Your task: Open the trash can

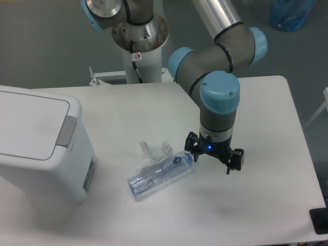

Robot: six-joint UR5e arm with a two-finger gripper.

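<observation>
The trash can (36, 148) is a large white boxy bin at the left edge of the table. Its flat white lid (28, 123) lies shut, with a grey push tab (66, 131) on its right edge. My gripper (214, 158) hangs over the middle of the table, far to the right of the bin, with its fingers spread apart and nothing between them. A crushed clear plastic bottle (161, 174) with a blue cap lies just left of the gripper.
A crumpled clear wrapper (155, 149) lies beside the bottle. The arm's base column (141, 46) stands at the table's back edge. A blue bottle (291, 14) sits on the floor at the top right. A black object (320, 220) shows at the right edge.
</observation>
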